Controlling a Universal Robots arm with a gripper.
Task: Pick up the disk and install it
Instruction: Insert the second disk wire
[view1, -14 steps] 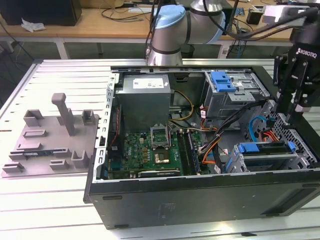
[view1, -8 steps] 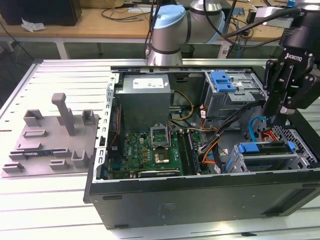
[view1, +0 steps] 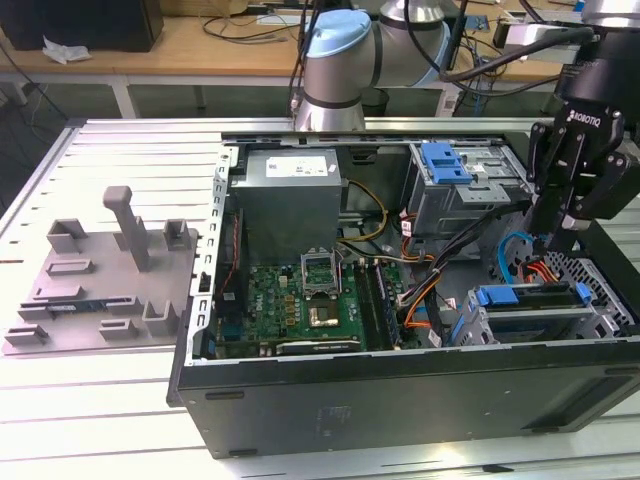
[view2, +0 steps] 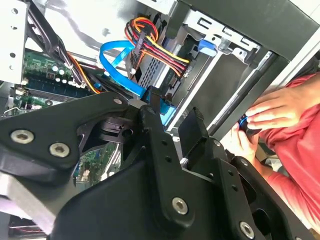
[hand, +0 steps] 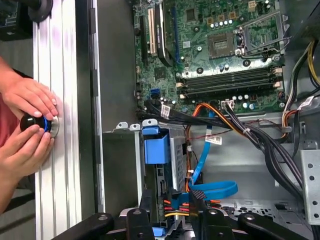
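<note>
Exterior view, counts: one slatted desk (view1: 110, 420), one open computer case (view1: 400, 395) lying on it, one robot arm (view1: 335, 60) at the case's 12 o'clock, one grey fixture plate (view1: 100, 280) at the case's 9 o'clock. One gripper (view1: 548, 240) hangs over the case's 2 o'clock corner. One disk (view1: 530, 296), a blue-fronted slab, sits flat in the lower drive cage there, at roughly 6 o'clock from the gripper and just beside its tips. Contact between them can't be told.

One blue bracket (view1: 445, 160) tops the upper cage, at 10 o'clock from the gripper. One blue ribbon cable (view1: 510, 250) loops beside the fingers.

First wrist view: gripper (hand: 171, 197) fingers are parted and nothing is clamped between them; the disk's blue carrier (hand: 156, 147) is just ahead of the tips.

Second wrist view: gripper (view2: 171, 117), same spread.

Two hands of a person, one (hand: 27, 97) and the other (hand: 22, 150), are around a black knob (hand: 35, 125) on the desk outside the case.
</note>
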